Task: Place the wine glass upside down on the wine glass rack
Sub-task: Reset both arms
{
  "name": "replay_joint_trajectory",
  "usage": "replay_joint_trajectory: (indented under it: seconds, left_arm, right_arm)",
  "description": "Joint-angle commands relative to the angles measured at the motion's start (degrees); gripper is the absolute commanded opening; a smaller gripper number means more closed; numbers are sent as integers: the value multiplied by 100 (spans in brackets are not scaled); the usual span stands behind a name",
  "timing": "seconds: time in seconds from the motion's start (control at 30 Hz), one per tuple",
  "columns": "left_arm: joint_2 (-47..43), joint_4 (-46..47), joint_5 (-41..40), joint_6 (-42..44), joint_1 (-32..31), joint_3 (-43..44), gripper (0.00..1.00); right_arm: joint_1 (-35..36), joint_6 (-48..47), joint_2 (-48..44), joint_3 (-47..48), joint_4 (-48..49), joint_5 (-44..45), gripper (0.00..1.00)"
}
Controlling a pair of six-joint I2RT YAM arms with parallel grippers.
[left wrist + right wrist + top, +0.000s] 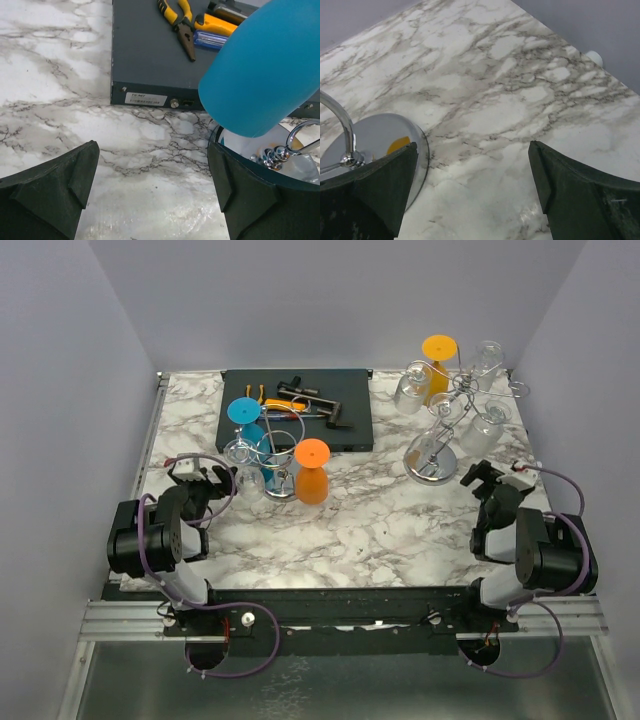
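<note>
Tabletop [380, 530] of white marble, seen from above, with two wire racks standing on it. The left rack [268, 452], at centre-left of the overhead frame, carries a blue wine glass [245, 418] and clear glasses [240, 455]. An orange wine glass [311, 472] stands foot-up at its right edge, touching or just beside the wire; whether it hangs from the rack or rests on the marble cannot be told. The right rack [455, 405], in the upper right, rises from a round chrome base [430, 462] and holds a second orange glass [438, 360], foot-up, among further clear ones. A dark tray [350, 390] at upper centre bears hand tools, among them yellow-handled pliers [177, 25]. The left gripper [220, 478], at lower left, points toward the left rack. In the left wrist view its fingers [55, 190] are spread wide with only marble between them. The finger at the right of that frame lies just below the blue bowl and beside a chrome loop of the rack. The right gripper [472, 478], at the right of the overhead frame, sits near the chrome base. In the right wrist view its fingers [580, 190] likewise stand far apart over bare marble. The base appears at the lower left of that frame, partly behind the left-of-frame finger, with an orange reflection on its polished surface. Neither gripper holds anything.
</note>
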Motion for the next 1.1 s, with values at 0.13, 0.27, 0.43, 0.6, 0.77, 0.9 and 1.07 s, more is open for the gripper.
replay_joint_trajectory:
  seconds: [0.13,0.27,0.43,0.6,0.77,0.9,1.07]
  left_arm:
    - [388,442,-632,223,-188,196,99]
    - [345,189,-728,263,-239,290,99]
    - [334,165,-743,270,-250,290,99]
    - [339,156,-744,274,-250,299,99]
    - [338,144,-752,269,-252,306,99]
    - [320,-335,-626,453,-356,537,99]
    - [287,-587,-766,613,-511,642,99]
  right_arm:
    - [69,-767,723,451,617,-1480,100]
    - [84,-756,723,457,615,-1368,100]
    - [94,-766,684,432,611,-1368,100]
    - [100,-776,734,264,1043,-1461,100]
    - [97,-964,765,506,679,-1913,100]
    - [100,-1116,763,641,381,-2316,100]
    - [99,-1113,762,643,381,-2325,100]
